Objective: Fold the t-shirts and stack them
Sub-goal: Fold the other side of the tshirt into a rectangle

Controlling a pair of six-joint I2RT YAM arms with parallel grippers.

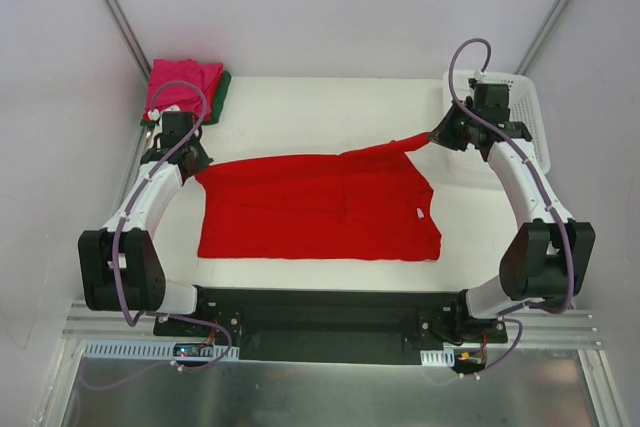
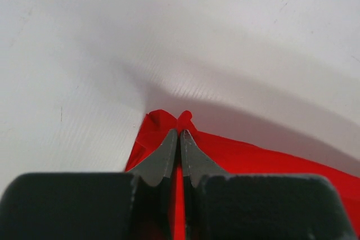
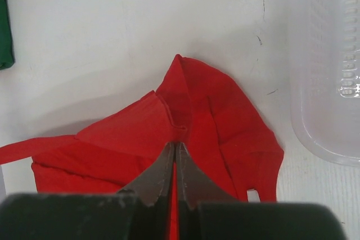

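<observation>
I see pink t-shirt (image 1: 180, 85) over green t-shirt (image 1: 222, 93), stacked at far-left corner of table (image 1: 320, 102). Red t-shirt (image 1: 320, 212) lies mid-table, fold unfinished in my judgement. Left gripper (image 2: 179, 133) and right gripper (image 3: 175, 145) both clenched on its far corners. Folding, stacking left.

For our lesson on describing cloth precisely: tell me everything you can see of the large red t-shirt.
The red t-shirt is soft, bright red cloth, spread mostly flat on the white table, creased down its middle, with a small white tag near its right edge. The left gripper is shut on its far left corner; the right gripper is shut on its far right part, drawn out to a point towards the basket.
</observation>
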